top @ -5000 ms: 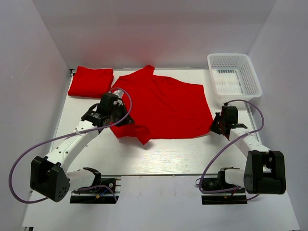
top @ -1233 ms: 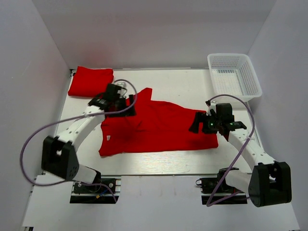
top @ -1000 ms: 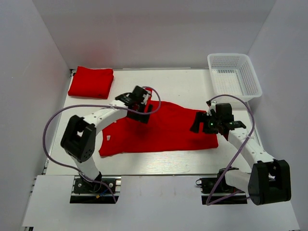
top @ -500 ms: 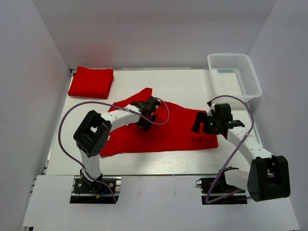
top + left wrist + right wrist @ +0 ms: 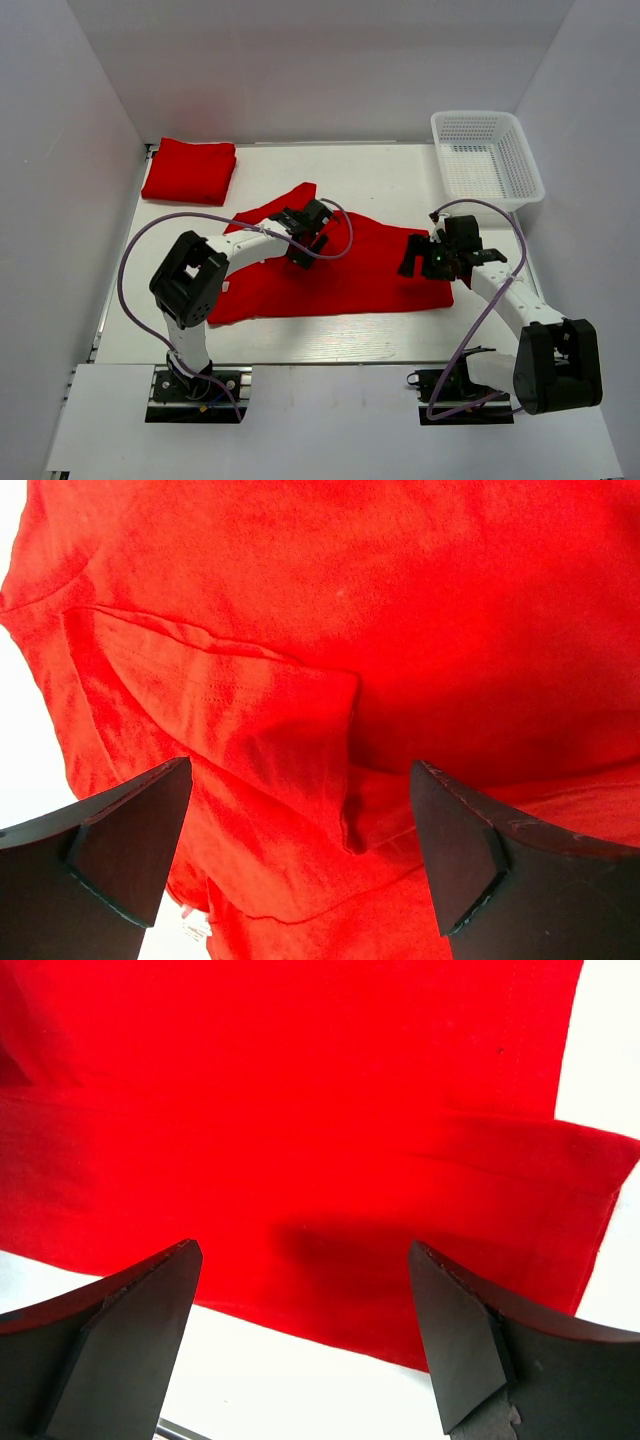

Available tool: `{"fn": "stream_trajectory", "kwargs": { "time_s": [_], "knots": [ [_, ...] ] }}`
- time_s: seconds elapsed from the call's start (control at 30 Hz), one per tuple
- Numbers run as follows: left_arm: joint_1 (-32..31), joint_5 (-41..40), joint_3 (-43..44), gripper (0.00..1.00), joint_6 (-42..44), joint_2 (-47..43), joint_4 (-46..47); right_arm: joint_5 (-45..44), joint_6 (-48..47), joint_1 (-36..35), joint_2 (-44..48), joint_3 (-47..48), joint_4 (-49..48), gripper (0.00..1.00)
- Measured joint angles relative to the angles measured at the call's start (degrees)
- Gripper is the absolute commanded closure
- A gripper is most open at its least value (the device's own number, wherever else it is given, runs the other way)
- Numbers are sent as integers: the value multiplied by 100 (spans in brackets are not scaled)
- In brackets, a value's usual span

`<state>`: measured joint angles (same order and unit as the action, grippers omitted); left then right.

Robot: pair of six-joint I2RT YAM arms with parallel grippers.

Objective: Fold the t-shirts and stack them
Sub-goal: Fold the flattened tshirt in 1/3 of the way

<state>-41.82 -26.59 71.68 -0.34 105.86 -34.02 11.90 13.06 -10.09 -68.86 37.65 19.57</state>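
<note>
A white plastic mesh basket [image 5: 485, 165] sits at the far right corner of the white surface [image 5: 380, 170], its long side running along the right edge. Its walls and floor are an open grid, and its rim flares slightly outward. Plain white panels close in the scene: a back wall [image 5: 320, 60] behind the surface, a left wall [image 5: 60, 200] and a right wall [image 5: 590, 180]. The basket stands just beside the right wall.
</note>
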Motion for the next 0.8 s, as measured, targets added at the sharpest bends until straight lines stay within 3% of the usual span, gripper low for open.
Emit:
{"fn": "stream_trajectory", "kwargs": {
  "time_s": [0.4,0.53,0.6,0.8],
  "knots": [
    [48,-111,-101,0,-9,13,339,-20,-2,0,-177,0,11,10],
    [50,-195,-109,5,-22,70,323,-24,-2,0,-181,0,13,10],
    [50,-199,-164,11,-42,76,363,-26,-2,0,-195,0,13,10],
    [50,-219,-201,57,-114,79,407,-26,0,0,-284,2,28,10]
  ]
}}
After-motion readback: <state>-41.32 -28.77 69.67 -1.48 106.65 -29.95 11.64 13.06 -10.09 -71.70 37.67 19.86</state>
